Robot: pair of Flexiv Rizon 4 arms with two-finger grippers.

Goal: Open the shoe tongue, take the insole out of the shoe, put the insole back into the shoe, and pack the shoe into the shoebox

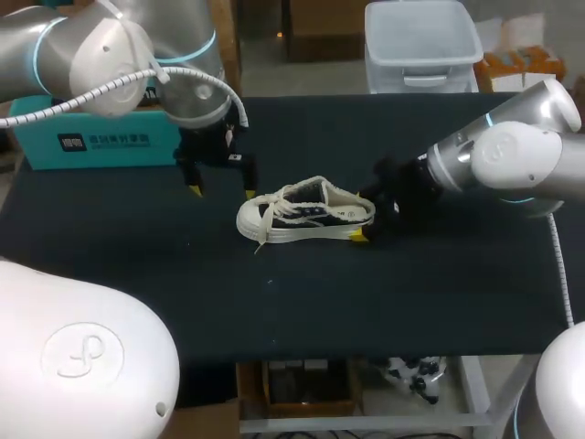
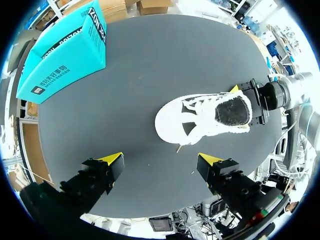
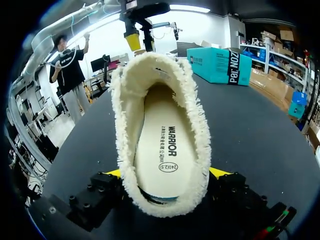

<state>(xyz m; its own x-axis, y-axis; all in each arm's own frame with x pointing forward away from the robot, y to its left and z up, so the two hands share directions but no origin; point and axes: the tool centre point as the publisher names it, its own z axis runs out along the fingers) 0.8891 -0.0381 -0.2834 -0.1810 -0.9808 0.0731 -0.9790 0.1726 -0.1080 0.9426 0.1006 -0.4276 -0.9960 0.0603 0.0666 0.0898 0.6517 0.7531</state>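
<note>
Closest in the head view is the white arm housing (image 1: 82, 357) at the lower left, rounded and glossy, overlapping the near edge of the dark bench (image 1: 411, 302). At the far left of the bench sits the teal shoebox (image 1: 101, 137), its top open, well apart from everything else. Next comes the left tool (image 1: 222, 192), hanging above the bench on the far side of the shoe's toe, near it but not touching. Its 2 yellow-tipped fingers (image 2: 112, 162) are spread wide with nothing between them, so it is released.

The shoe (image 1: 306, 218) stands upright on its sole near the middle of the bench, toe toward the left and heel toward the right. It is a low-top canvas sneaker with a dark upper, a white toe cap (image 1: 249, 219) and a white sole. Its loose white laces (image 2: 200, 107) have 1 end trailing onto the bench, and a frayed cream fringe runs all round the opening. The insole (image 3: 165, 150) lies flat inside (pale cream, with dark print near the heel).

At the right, the right tool (image 3: 167, 175) is open around the shoe's heel, 1 finger to each side of it, low by the sole.
</note>
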